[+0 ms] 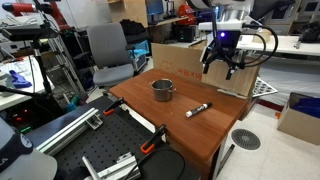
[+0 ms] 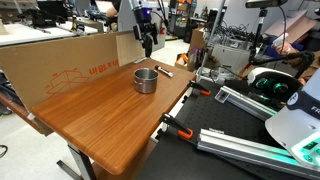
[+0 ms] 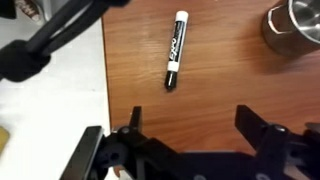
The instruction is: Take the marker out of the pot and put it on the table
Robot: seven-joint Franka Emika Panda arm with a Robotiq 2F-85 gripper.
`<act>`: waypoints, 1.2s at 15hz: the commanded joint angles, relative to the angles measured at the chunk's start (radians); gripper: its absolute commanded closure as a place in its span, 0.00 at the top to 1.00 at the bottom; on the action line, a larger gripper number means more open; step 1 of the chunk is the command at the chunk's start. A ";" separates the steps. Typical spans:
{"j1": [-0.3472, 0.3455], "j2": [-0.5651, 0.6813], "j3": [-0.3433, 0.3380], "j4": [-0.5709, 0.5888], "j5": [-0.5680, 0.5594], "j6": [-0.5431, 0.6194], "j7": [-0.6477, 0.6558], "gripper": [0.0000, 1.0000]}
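The marker [image 1: 199, 109] lies flat on the reddish-brown table [image 1: 175, 125], to the side of the silver pot [image 1: 163, 90] and apart from it. It also shows in the other exterior view [image 2: 164, 71] and in the wrist view [image 3: 176, 49], dark body with a white end. The pot [image 2: 146, 80] stands upright; its rim shows at the wrist view's top corner [image 3: 296, 25]. My gripper [image 1: 222, 62] hangs open and empty above the table's far edge, well above the marker. In the wrist view its two fingers [image 3: 190, 125] are spread wide with nothing between them.
A large cardboard box [image 1: 195, 62] stands against the table's far side. An office chair [image 1: 108, 52] is behind it. A black perforated bench with clamps [image 1: 110, 150] adjoins the table. Another box [image 1: 300, 118] sits on the floor.
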 commanded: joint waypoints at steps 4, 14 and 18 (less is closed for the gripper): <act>0.009 -0.313 0.030 -0.408 -0.030 0.261 -0.078 1.00; 0.014 -0.330 0.028 -0.433 -0.018 0.258 -0.060 1.00; 0.014 -0.331 0.028 -0.433 -0.018 0.258 -0.061 1.00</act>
